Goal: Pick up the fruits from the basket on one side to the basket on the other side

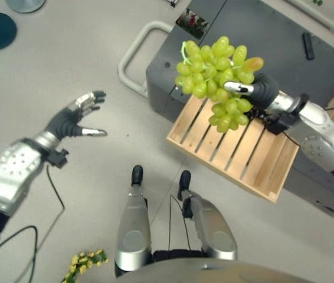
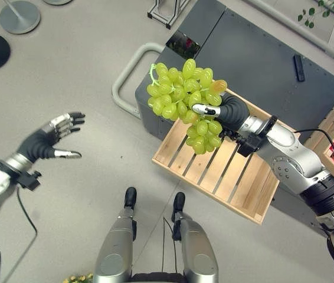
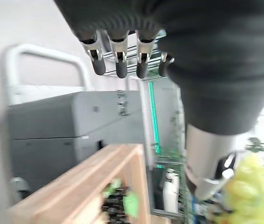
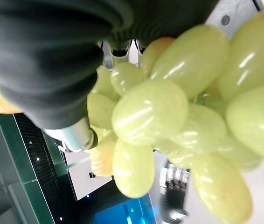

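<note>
Grapes (image 4: pixel 150 116) hang bunched in the right hand (image 2: pixel 229 112), fingers curled round them, above the wooden crate's (image 2: pixel 226 177) far-left corner; the left hand (image 1: pixel 75 121), fingers spread, waits well apart leftward.

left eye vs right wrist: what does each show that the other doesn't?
Left eye view alone: the wooden crate on the grey cart with its looped handle, and yellow flowers low by the floor. Right wrist view alone: close detail of single grapes against the hand's dark cover, one yellowish, and a dark and blue backdrop behind them. Both: the left hand, and the green grape bunch held in the right hand, whose fingers curl round it.
</note>
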{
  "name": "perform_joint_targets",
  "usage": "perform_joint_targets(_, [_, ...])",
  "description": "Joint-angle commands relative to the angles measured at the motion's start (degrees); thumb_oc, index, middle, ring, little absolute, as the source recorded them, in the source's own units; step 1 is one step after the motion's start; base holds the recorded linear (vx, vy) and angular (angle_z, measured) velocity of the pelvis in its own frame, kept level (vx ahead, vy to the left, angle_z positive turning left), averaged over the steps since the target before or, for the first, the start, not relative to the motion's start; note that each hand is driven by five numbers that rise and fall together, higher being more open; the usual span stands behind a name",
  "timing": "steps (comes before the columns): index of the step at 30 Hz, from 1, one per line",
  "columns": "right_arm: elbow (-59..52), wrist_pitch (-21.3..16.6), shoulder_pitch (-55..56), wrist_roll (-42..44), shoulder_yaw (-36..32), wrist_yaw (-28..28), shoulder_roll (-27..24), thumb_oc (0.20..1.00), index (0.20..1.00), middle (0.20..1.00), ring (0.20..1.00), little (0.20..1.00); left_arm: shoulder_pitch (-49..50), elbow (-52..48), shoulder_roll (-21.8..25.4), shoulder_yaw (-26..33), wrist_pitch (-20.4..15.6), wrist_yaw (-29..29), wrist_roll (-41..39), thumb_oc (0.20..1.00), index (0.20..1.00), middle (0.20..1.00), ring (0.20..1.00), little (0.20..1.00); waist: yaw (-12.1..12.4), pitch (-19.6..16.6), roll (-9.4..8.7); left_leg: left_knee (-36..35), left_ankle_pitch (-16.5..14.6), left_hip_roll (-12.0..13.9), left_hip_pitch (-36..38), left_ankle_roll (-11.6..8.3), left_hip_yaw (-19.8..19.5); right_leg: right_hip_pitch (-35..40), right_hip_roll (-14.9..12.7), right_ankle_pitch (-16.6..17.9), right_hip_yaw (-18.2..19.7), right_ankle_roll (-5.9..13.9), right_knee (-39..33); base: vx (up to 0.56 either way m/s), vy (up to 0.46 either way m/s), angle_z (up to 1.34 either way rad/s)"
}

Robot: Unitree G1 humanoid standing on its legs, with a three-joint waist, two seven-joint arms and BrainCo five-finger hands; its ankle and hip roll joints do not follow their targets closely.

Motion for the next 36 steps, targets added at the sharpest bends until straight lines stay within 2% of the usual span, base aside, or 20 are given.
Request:
perform_joint_targets(1, [-0.6,-4.2,-3.7,0.8,4.1,-0.1,1.2,0.200,0.200,0.200,0.200,0.200,-2.1,-1.6,1.4,-6.6,-0.5,-3.3,-6.4,1.000,1.000,1.000,1.000,1.000,-1.5,-8.5,-1.52,2.9,-3.6,-0.2,0.5,0.11,0.4,1.7,-3.6,-0.9,0.3,7.65,1.7,0.00,0.000,0.00])
perform_joint_targets(2, [-0.2,-4.1,-5.4,0.9,6.2,-0.2,1.8,0.200,0.200,0.200,0.200,0.200,-5.7,-1.5,2.4,-9.8,0.0,-3.9,-7.5,1.000,1.000,1.000,1.000,1.000,-1.9,-8.8,-1.69,3.0,-3.7,-0.2,0.6,0.14,0.5,1.7,-3.5,-0.8,0.4,7.67,1.8,0.00,0.000,0.00])
perform_joint_targets(3, [-0.2,-4.1,-5.3,0.9,6.0,-0.2,1.7,0.200,0.200,0.200,0.200,0.200,-6.4,-1.3,2.3,-10.4,0.0,-3.9,-7.6,1.000,1.000,1.000,1.000,1.000,-1.7,-8.7,-1.68,3.1,-3.7,-0.2,0.6,0.14,0.5,1.7,-3.5,-0.8,0.4,7.67,1.9,0.00,-0.001,-0.07])
perform_joint_targets(4, [0.1,-3.8,-7.2,1.2,8.4,-0.2,2.5,0.200,0.200,0.200,0.200,0.200,-14.5,-1.2,3.6,-17.8,0.2,-4.5,-8.8,1.000,1.000,1.000,1.000,1.000,-1.9,-9.2,-2.01,3.2,-3.8,-0.1,0.9,0.20,0.6,2.0,-3.4,-0.8,0.6,7.71,1.9,0.00,-0.001,-0.05])
perform_joint_targets(6, [0.4,-3.9,-9.5,1.3,11.0,-0.6,3.9,0.200,0.200,0.200,0.200,0.200,-25.2,-0.8,3.0,-27.2,0.4,-4.0,-10.1,1.000,1.000,1.000,1.000,1.000,-2.3,-9.9,-2.39,3.4,-3.8,0.1,1.2,0.19,0.7,2.2,-3.3,-0.9,0.6,7.75,2.0,0.00,-0.005,-0.02])
perform_joint_targets(7, [0.4,-3.9,-9.4,1.3,10.9,-0.6,3.9,0.200,0.200,0.200,0.200,0.200,-25.4,-0.7,3.0,-27.3,0.4,-4.0,-10.1,1.000,1.000,1.000,1.000,1.000,-2.2,-9.9,-2.41,3.4,-3.8,0.1,1.2,0.19,0.7,2.2,-3.3,-0.9,0.6,7.75,2.0,0.00,-0.013,-0.03])
perform_joint_targets(9, [0.4,-4.1,-11.4,1.5,13.0,-0.8,5.1,0.200,0.200,0.200,0.200,0.200,-34.3,-0.6,1.7,-35.2,0.4,-3.4,-9.8,1.000,1.000,1.000,1.000,1.000,-2.8,-10.5,-2.67,3.3,-3.7,0.3,1.3,0.18,0.7,2.2,-3.2,-0.9,0.7,7.79,2.0,0.00,-0.006,-0.05])
perform_joint_targets(10, [0.4,-4.1,-11.3,1.5,12.8,-0.8,5.1,0.200,0.200,0.200,0.200,0.200,-34.7,-0.5,1.6,-35.6,0.4,-3.4,-9.9,1.000,1.000,1.000,1.000,1.000,-2.6,-10.5,-2.74,3.3,-3.7,0.3,1.3,0.18,0.7,2.2,-3.2,-0.9,0.7,7.79,2.0,0.00,0.000,0.00])
perform_joint_targets(13, [-0.1,-4.0,-13.6,1.6,15.2,-0.8,6.4,0.200,0.200,0.200,0.200,0.200,-42.8,0.1,-0.4,-42.5,0.4,-3.5,-9.1,1.000,1.000,1.000,1.000,1.000,-3.1,-11.1,-3.03,3.3,-3.9,0.5,1.6,0.11,1.1,2.3,-3.1,-0.9,0.9,7.83,2.2,0.00,0.001,-0.02])
perform_joint_targets(15, [-0.1,-4.0,-13.5,1.6,15.0,-0.8,6.4,0.200,0.200,0.200,0.200,0.200,-43.2,0.2,-0.5,-42.9,0.4,-3.5,-9.1,1.000,1.000,1.000,1.000,1.000,-3.0,-11.1,-3.12,3.3,-3.9,0.5,1.7,0.11,1.2,2.3,-3.1,-0.9,0.9,7.83,2.2,0.01,0.000,-0.03])
perform_joint_targets(16, [-1.1,-4.3,-15.7,1.4,16.5,-0.6,6.3,0.200,0.200,0.200,0.200,0.200,-46.8,0.0,-1.1,-46.1,0.2,-3.5,-9.0,1.000,1.000,1.000,1.000,1.000,-3.2,-11.4,-3.31,3.3,-3.9,0.6,1.8,0.09,1.5,2.3,-3.0,-0.8,1.2,7.87,2.0,0.00,-0.004,-0.05])
perform_joint_targets(21, [-2.4,-4.9,-17.7,1.0,17.6,-0.5,6.6,0.200,0.200,0.200,0.200,0.200,-48.2,-0.5,-2.4,-47.7,0.3,-3.6,-9.0,1.000,1.000,1.000,1.000,1.000,-3.5,-11.9,-3.57,3.3,-4.0,0.9,1.9,0.06,1.8,2.1,-2.9,-0.8,1.4,7.92,2.0,0.00,0.002,-0.04])
perform_joint_targets(28, [-3.9,-5.2,-17.8,0.4,17.5,-0.2,6.8,0.200,0.200,0.200,0.200,0.200,-46.7,-1.3,-2.6,-46.9,0.5,-3.8,-8.2,1.000,1.000,1.000,1.000,1.000,-3.6,-12.4,-3.73,3.4,-4.2,0.9,2.1,0.14,2.1,2.2,-2.8,-0.8,1.6,7.82,1.8,0.00,0.000,-0.03])
perform_joint_targets(35, [-3.3,-5.2,-15.7,0.4,15.7,-0.3,7.2,0.200,0.200,0.200,0.200,0.200,-45.0,-1.3,-3.2,-45.5,0.5,-3.9,-8.1,1.000,1.000,1.000,1.000,1.000,-3.5,-12.8,-3.74,3.5,-4.3,0.8,2.2,0.25,2.2,2.4,-2.8,-0.9,1.6,7.79,1.8,0.00,-0.001,-0.03])
perform_joint_targets(36, [-2.7,-5.0,-12.3,0.9,13.3,-0.6,8.7,0.200,0.200,0.200,0.200,0.200,-43.4,-1.4,-3.6,-44.0,0.7,-3.7,-8.2,1.000,1.000,1.000,1.000,1.000,-3.5,-12.8,-3.64,3.5,-4.4,0.8,2.2,0.30,2.1,2.6,-3.0,-0.9,1.5,7.79,1.7,0.00,0.000,0.00])
